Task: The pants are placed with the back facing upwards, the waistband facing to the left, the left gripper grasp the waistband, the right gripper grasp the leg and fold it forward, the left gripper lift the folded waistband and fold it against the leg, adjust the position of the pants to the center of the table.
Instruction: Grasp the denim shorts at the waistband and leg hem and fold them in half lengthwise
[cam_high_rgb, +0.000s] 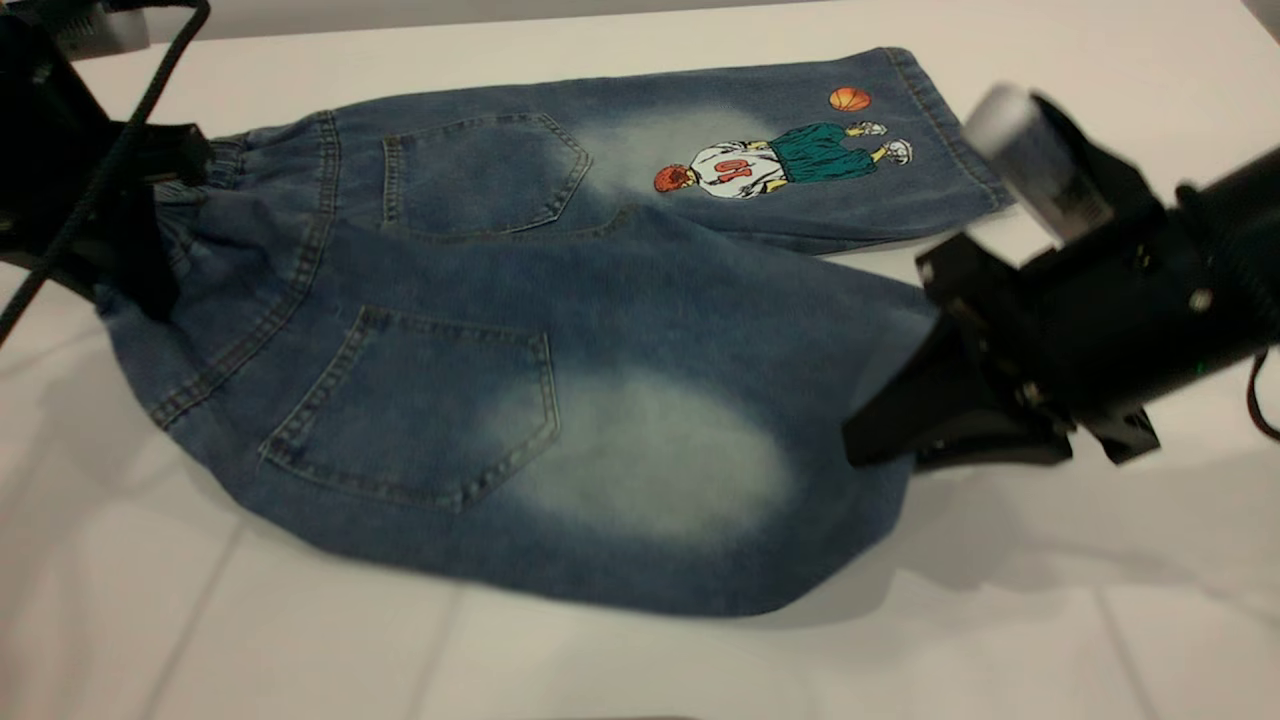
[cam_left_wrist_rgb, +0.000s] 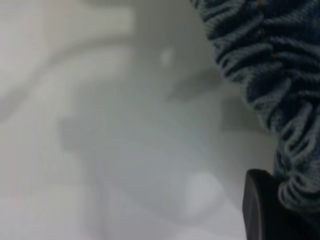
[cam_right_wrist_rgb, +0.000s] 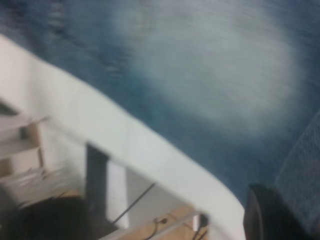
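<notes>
The pants (cam_high_rgb: 450, 300) lie back side up on the table (cam_high_rgb: 300, 640), with the waistband (cam_high_rgb: 225, 160) to the left. My left gripper (cam_high_rgb: 150, 265) is at that end, shut on the waistband; its black finger (cam_left_wrist_rgb: 257, 210) presses against the ruffled elastic (cam_left_wrist_rgb: 260, 65). The plain leg (cam_high_rgb: 650, 460) with the pale oval fade is the near one, and its hem end is raised off the table. My right gripper (cam_high_rgb: 880, 440) is shut on that leg. In the right wrist view, denim (cam_right_wrist_rgb: 210, 65) drapes over one finger (cam_right_wrist_rgb: 265, 215).
The other leg, with the basketball-player print (cam_high_rgb: 780, 160), lies flat toward the far side. White tabletop surrounds the shorts on all sides. The right wrist view shows the table's edge (cam_right_wrist_rgb: 125, 140), with floor and cables beyond it.
</notes>
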